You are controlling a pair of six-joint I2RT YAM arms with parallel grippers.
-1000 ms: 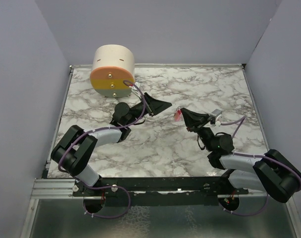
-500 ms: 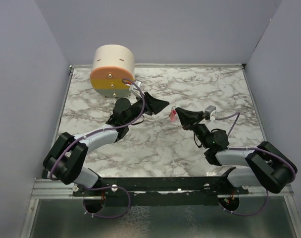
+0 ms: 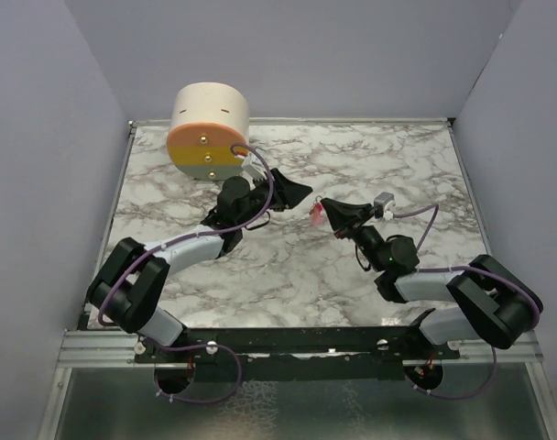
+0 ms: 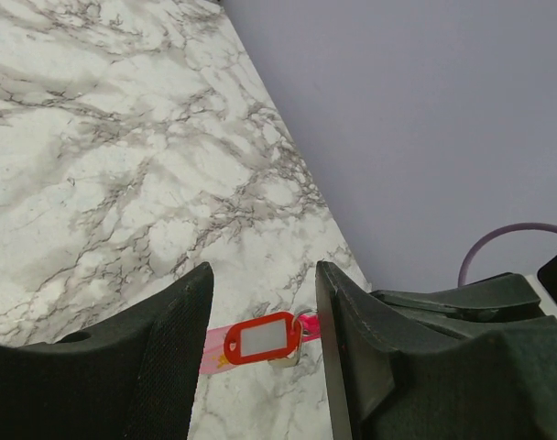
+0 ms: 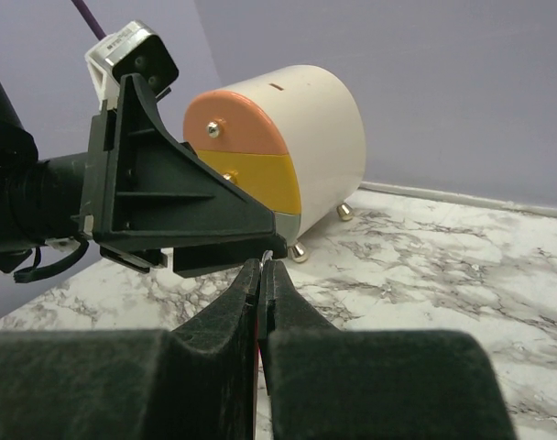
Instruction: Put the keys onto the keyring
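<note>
Keyring (image 4: 214, 349) with flat pink strip sits pinched in right gripper (image 5: 263, 268).

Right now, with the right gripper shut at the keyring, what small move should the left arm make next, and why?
Probably ease the left gripper forward so the red tag sits between its fingers. They stand open and empty, and the tag is just ahead of them, beside the keyring in the shut right gripper.

The desk (image 3: 425, 165) is white marble veined with grey. The keys (image 4: 261, 337) are red with a pale window; the keyring (image 4: 214, 351) carries bright pink. The drum (image 3: 210, 115) is cream, faced orange over yellow. Walls (image 3: 306, 55) are lavender.
</note>
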